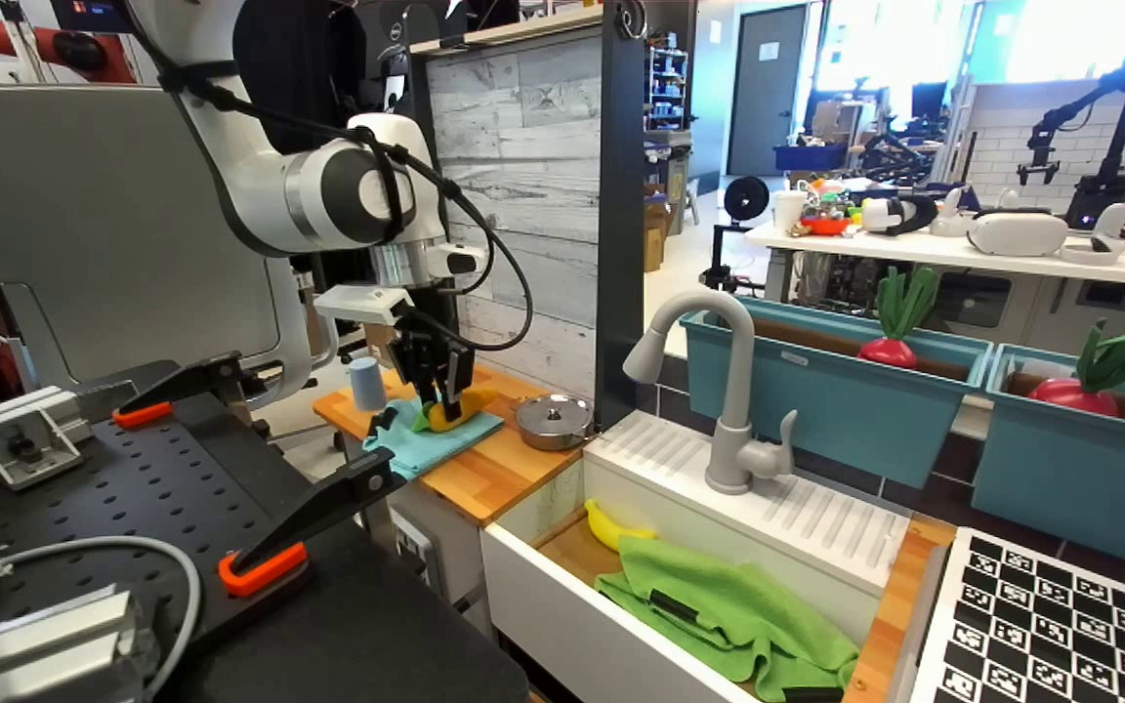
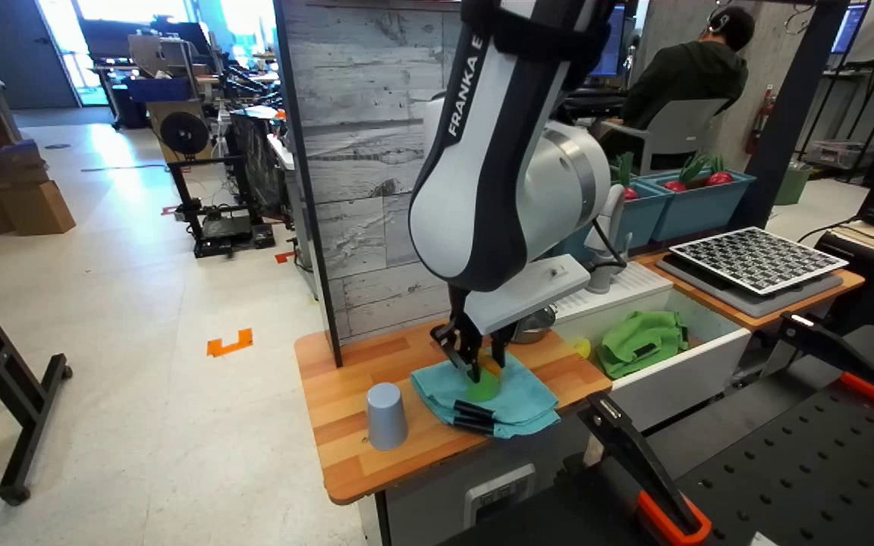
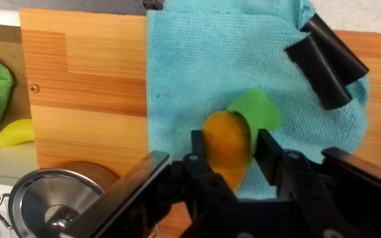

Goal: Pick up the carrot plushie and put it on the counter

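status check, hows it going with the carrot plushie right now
End effector: jaws either side of carrot plushie, firm grip unclear. Teal cloth beneath it, covering part of counter. Lidded pot close by, possible obstacle.

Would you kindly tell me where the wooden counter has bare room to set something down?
The counter shows bare wood between the blue cloth and the sink, with the pot at one corner, and between the cup and the plank wall. The cloth is crowded: the gripper straddles the carrot there.
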Available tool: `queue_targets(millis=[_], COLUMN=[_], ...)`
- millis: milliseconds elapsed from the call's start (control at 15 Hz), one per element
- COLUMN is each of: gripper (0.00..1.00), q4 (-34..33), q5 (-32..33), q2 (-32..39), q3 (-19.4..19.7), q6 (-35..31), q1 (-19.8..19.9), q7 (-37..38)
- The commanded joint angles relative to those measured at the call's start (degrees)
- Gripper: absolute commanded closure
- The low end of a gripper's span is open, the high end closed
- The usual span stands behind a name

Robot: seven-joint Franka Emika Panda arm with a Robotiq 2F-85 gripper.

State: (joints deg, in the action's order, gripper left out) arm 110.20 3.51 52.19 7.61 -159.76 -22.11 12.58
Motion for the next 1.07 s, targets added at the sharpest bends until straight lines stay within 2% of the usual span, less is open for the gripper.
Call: queue_targets(millis=[0, 67, 200, 533, 800, 1000], gripper=[0.87, 0.95, 1.00, 0.97, 0.97, 0.97], q4=[-3.0, -3.1, -2.8, 1.5, 5.1, 4.5], q5=[2.2, 2.3, 2.2, 1.3, -3.5, -10.0], q2=[1.9, 2.0, 1.3, -3.2, -7.9, -9.5], q3=[1.9, 2.1, 1.4, -1.9, -8.8, -13.5], q6=[1.3, 1.3, 1.4, 0.1, -1.8, -0.7], q1=[-1.9, -2.1, -1.4, 1.4, 7.8, 12.6], q7=[2.3, 2.4, 1.8, -1.1, -1.8, -0.2])
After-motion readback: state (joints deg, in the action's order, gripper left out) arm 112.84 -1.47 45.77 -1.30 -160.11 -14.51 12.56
